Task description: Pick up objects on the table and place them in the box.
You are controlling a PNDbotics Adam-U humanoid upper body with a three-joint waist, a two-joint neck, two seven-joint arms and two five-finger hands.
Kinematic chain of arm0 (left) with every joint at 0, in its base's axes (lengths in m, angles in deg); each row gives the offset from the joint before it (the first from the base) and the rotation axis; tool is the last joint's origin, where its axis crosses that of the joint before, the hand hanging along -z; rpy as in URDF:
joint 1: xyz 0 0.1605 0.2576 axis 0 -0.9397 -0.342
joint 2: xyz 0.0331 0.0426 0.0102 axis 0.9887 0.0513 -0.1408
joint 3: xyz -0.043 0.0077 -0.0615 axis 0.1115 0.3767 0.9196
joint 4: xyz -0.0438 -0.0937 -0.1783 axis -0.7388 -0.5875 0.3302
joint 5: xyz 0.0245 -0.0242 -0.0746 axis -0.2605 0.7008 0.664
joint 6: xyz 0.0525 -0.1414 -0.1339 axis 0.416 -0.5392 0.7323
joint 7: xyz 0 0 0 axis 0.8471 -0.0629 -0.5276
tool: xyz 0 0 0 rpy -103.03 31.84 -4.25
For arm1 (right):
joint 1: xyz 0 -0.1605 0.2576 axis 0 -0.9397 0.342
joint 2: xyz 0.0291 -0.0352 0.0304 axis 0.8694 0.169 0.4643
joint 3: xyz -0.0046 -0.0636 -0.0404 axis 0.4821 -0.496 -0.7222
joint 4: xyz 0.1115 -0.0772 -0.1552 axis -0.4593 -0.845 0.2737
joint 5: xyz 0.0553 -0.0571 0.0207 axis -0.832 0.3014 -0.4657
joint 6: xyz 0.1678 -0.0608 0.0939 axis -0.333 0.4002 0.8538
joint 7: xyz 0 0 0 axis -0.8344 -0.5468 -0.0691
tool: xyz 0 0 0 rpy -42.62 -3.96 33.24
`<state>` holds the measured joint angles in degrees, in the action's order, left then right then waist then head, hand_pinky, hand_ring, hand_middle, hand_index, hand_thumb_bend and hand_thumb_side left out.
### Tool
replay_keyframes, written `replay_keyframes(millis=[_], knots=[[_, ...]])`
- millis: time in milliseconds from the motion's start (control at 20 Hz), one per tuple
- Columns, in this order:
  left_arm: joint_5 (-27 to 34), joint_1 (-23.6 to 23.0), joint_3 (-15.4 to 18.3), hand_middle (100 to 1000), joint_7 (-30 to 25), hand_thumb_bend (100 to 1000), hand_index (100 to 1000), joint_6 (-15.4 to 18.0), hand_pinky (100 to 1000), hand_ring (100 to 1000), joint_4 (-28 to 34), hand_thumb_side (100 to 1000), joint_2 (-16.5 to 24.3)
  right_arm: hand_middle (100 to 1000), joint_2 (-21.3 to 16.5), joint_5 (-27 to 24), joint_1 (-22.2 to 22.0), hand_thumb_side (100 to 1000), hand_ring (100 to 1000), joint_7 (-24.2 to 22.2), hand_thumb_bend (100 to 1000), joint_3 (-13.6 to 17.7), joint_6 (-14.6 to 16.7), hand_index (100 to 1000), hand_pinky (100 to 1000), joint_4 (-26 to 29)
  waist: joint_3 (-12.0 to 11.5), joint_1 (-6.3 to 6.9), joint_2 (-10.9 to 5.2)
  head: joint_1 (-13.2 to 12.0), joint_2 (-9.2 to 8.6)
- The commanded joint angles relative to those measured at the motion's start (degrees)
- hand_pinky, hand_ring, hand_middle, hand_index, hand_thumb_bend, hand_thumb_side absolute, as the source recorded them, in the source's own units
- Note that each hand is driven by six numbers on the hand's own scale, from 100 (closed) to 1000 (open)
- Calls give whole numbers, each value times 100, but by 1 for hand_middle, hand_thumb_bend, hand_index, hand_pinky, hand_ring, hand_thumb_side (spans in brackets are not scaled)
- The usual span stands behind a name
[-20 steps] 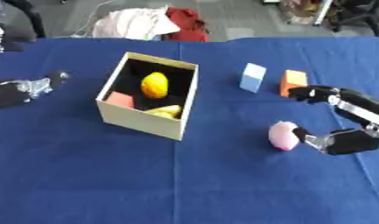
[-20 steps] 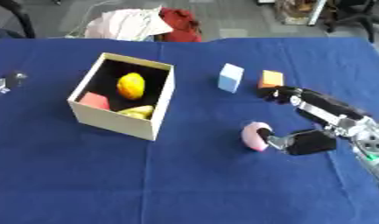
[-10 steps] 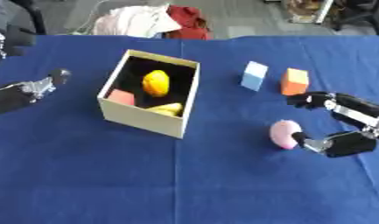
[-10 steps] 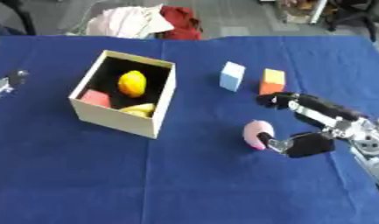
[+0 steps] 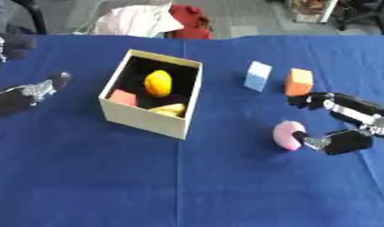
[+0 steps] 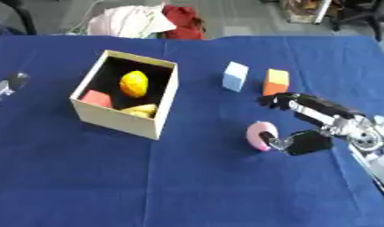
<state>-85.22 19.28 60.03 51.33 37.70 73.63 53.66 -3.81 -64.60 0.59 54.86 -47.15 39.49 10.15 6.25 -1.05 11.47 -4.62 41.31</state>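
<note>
Pink object [image 6: 259,135]: my right hand [image 6: 319,124] has closed in beside it.
As a moment ago, my thumb is at it, fingers spread above, not yet pinching; it lies on the table right of the box [image 5: 140,119]. Grasping comes next.

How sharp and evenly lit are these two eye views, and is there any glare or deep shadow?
Left eye view: soft all over, even light, no glare; the box interior is dark behind the yellow fruit. Right eye view: equally soft; the right hand by the pink object has smeared edges, with only faint shadow on the blue cloth.
</note>
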Motion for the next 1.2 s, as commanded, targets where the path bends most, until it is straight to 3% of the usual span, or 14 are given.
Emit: replay_keyframes(millis=[50, 700, 1200], knots=[[25, 44, 46, 609, -33, 761, 697, 8, 762, 766, 44, 415, 69, 868, -65, 151, 112, 447, 889, -60, 216, 15, 65, 955, 878, -169, -6, -67, -97, 37, 32], [19, 42, 90, 610, -124, 759, 698, 52, 762, 766, -12, 416, 33, 847, 68, 734, 165, 426, 882, -101, 210, -4, 332, 925, 875, -814, -15, -68, -88, 63, 58], [5, 41, 97, 610, -129, 731, 698, 54, 762, 766, -31, 416, 3, 784, 199, 985, 170, 375, 840, 273, 192, 136, 355, 853, 856, -1085, -28, -59, -96, 64, 51]])
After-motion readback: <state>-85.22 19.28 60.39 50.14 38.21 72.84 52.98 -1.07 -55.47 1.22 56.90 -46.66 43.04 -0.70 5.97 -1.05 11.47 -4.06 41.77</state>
